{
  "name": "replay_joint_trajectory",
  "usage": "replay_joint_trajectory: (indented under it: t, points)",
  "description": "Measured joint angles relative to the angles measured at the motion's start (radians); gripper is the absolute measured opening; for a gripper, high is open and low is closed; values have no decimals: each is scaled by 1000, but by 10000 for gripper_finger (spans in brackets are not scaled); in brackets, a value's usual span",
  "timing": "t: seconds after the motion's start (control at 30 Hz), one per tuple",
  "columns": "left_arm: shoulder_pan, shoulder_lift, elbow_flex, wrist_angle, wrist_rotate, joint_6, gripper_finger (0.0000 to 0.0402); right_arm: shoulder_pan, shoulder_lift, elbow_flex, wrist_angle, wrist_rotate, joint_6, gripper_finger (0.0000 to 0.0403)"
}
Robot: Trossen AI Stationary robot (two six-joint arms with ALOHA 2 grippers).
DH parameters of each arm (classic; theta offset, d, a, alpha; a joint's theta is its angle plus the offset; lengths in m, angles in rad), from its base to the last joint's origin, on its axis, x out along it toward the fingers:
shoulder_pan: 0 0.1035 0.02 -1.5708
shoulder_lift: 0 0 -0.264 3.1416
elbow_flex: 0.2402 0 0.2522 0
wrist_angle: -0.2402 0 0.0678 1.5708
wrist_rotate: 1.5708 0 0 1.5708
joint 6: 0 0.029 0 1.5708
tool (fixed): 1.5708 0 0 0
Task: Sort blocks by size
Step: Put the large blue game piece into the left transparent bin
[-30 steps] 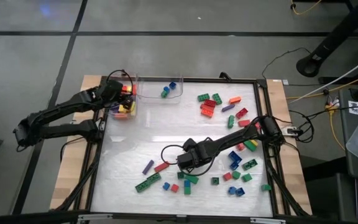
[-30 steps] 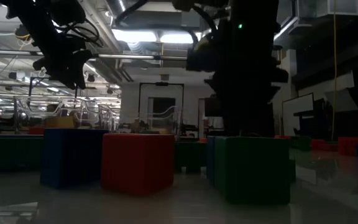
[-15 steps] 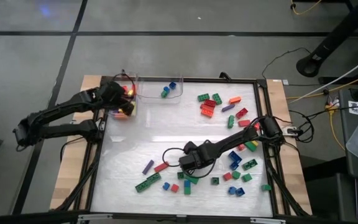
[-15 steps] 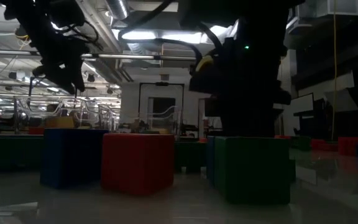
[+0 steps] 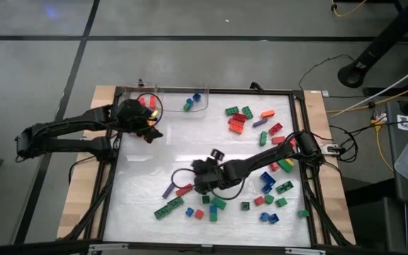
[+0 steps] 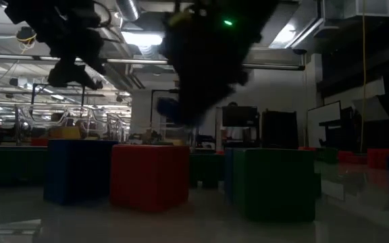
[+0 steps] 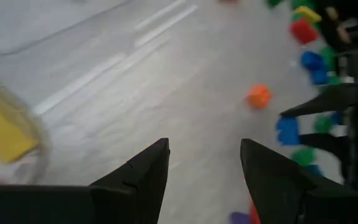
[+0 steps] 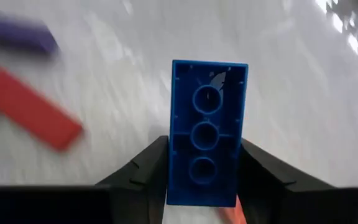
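A long blue plastic brick (image 8: 207, 130) shows three round hollows on its underside; a flat red plastic brick (image 8: 31, 116) lies on the white streaked bench (image 8: 117, 56).

The white glossy surface (image 5: 161, 159) lies bare across the frame's centre-left; scattered small studded plastic bricks (image 5: 271, 185) crowd the right and lower right, with clear plastic bins (image 5: 183, 103) upper left.

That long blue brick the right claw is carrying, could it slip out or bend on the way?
The blue brick looks like rigid moulded plastic, so it should not bend. It is probably light, since its underside shows it hollow. The right gripper pinches only one end of it, with most of the brick sticking out past the fingers, so it might pivot or slip on those smooth sides.
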Motion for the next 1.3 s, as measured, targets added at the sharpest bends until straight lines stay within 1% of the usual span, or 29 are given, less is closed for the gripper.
replay_joint_trajectory:
  t: [0.13,0.27,0.37,0.47,0.6,0.7,0.93,1.03,1.3]
  points:
    - [-89,29,0,107,-1,-60,185,-29,0,2,174,14,-137,151]
    - [-173,79,0,215,-31,-91,185,-59,0,2,314,17,-260,141]
    - [-211,119,0,256,-38,-96,185,-72,0,2,379,17,-333,146]
    - [-231,155,0,263,-39,-99,185,-83,0,2,419,18,-388,153]
    - [-245,196,0,277,-37,-138,185,-90,0,0,429,20,-434,152]
    - [-251,217,0,293,-38,-148,185,-96,1,-1,419,14,-435,147]
    - [-252,206,0,313,-40,-154,185,-101,1,3,338,19,-439,150]
    - [-252,206,0,312,-39,-180,185,-101,2,3,319,19,-439,149]
    - [-262,206,0,315,-39,-196,185,-108,3,3,357,52,-438,149]
